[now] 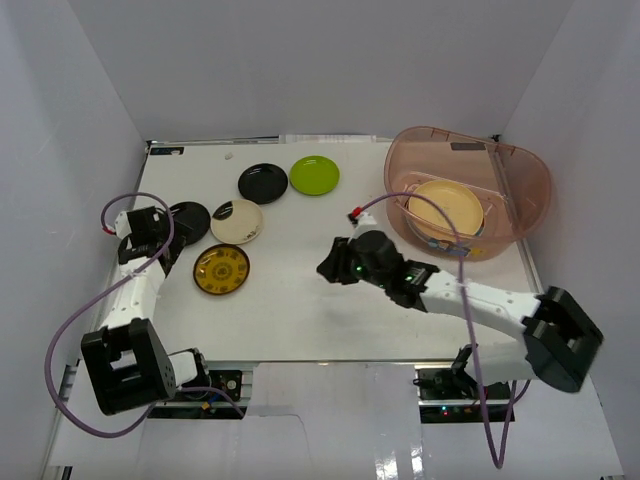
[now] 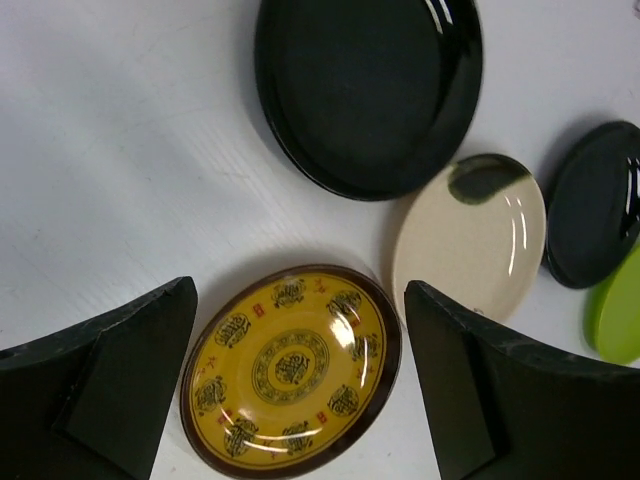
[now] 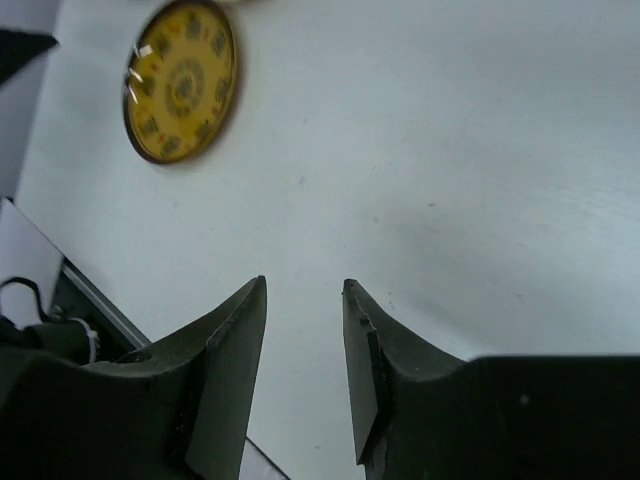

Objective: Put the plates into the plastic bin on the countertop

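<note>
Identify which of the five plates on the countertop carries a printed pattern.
The amber plate, frontmost of the five; the black plates, cream-and-black plate and green plate bear no motifs.

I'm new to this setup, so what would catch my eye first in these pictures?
The big pinkish bin at the far right, with a pale yellow plate inside. Then five plates clustered at the left, the amber plate brightest, framed by the open left hand. The right hand hangs empty over bare table.

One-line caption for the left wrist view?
Open left gripper frames the amber plate; black plates, cream plate and green plate lie beyond.
</note>
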Robot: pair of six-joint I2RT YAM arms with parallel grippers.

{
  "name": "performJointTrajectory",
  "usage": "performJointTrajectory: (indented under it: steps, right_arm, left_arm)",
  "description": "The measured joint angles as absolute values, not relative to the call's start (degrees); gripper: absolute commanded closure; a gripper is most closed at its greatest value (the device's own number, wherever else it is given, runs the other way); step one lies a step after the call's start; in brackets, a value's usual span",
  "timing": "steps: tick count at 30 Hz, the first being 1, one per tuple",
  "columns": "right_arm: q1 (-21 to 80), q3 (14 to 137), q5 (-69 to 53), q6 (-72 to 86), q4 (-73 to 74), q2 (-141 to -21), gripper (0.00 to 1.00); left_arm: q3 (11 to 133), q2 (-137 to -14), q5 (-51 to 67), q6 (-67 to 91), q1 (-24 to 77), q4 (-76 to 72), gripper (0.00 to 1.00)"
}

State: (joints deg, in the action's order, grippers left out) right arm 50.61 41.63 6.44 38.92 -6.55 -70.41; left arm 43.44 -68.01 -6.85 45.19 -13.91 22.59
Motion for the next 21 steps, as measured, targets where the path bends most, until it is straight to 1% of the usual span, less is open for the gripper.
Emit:
performJointTrajectory:
  steps: [1, 3, 4, 6, 11, 14, 17, 18, 20, 21]
  right_arm:
    - [53.1, 42.5, 6.9, 39.2, -7.2, -74.5, 0.49]
    - [56.6, 44.7, 7.0, 40.3, -9.8, -83.3, 0.35]
    - [57.3, 45.7, 7.1, 40.6, -10.7, -86.2, 0.32]
    - [58.2, 48.5, 6.7, 42.0, -12.4, -92.2, 0.28]
    - [59.5, 62.4, 4.8, 46.0, -15.7, -108.3, 0.27]
    - [60.5, 69.1, 3.5, 48.2, -17.3, -115.4, 0.29]
    - [61.0, 74.7, 1.7, 51.6, -18.8, -122.0, 0.34]
    - [61.2, 76.3, 1.2, 52.8, -20.1, -123.5, 0.4]
    - [61.3, 78.5, 0.8, 54.9, -21.1, -125.9, 0.49]
    - [61.2, 79.0, 0.5, 56.2, -22.3, -127.0, 0.64]
  left_arm:
    - [43.3, -69.5, -6.7, 46.1, -14.7, 21.8, 0.05]
    - [43.2, -72.8, -6.6, 48.0, -16.2, 20.0, 0.06]
    - [43.1, -74.6, -6.5, 48.4, -16.8, 19.5, 0.06]
    - [43.1, -78.5, -6.2, 49.3, -18.1, 18.1, 0.07]
    - [44.8, -86.5, -5.2, 50.6, -21.3, 15.5, 0.09]
    - [46.0, -89.6, -4.4, 51.0, -22.2, 12.2, 0.11]
    - [47.6, -91.9, -3.6, 51.2, -22.7, 9.5, 0.13]
    - [48.1, -92.7, -3.1, 51.2, -22.8, 8.6, 0.13]
    - [49.0, -94.1, -2.2, 51.2, -23.2, 7.1, 0.16]
    - [49.3, -94.7, -1.8, 51.3, -23.4, 6.4, 0.18]
